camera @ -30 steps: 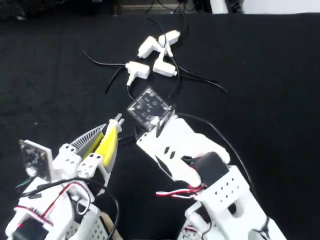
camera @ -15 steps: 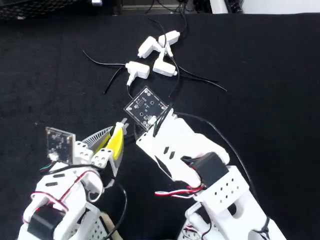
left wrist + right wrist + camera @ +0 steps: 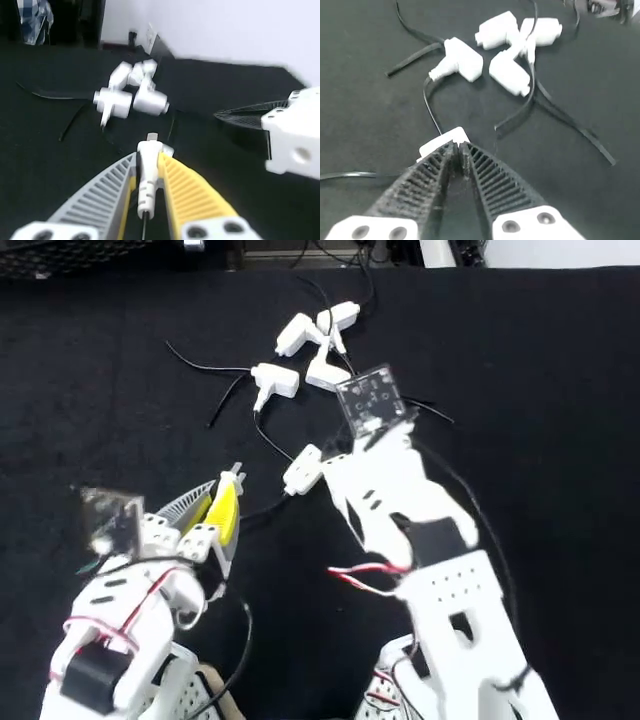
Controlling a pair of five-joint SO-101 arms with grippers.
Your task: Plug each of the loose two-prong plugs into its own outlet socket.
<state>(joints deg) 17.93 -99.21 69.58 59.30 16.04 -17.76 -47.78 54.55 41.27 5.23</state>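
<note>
My left gripper (image 3: 148,152), with one grey and one yellow finger, is shut on a white two-prong plug (image 3: 148,172), prongs pointing forward; in the high view it (image 3: 232,485) is at the lower left. A white outlet socket (image 3: 302,470) lies just ahead of it on its black cord. My right gripper (image 3: 456,146) has its black fingers shut, the tips right at that socket (image 3: 440,142); I cannot tell whether they pinch it. Several more white plug and socket pieces (image 3: 312,345) lie bunched farther back (image 3: 510,50).
The table is covered in black cloth (image 3: 540,390). Thin black cords (image 3: 205,365) trail from the white pieces across it. The right arm's white body (image 3: 400,510) fills the centre, and its camera board (image 3: 373,400) sits beside the bunch.
The right arm has swung to the right, uncovering the white socket at its tip. The left arm has shifted a little and still holds its plug.
</note>
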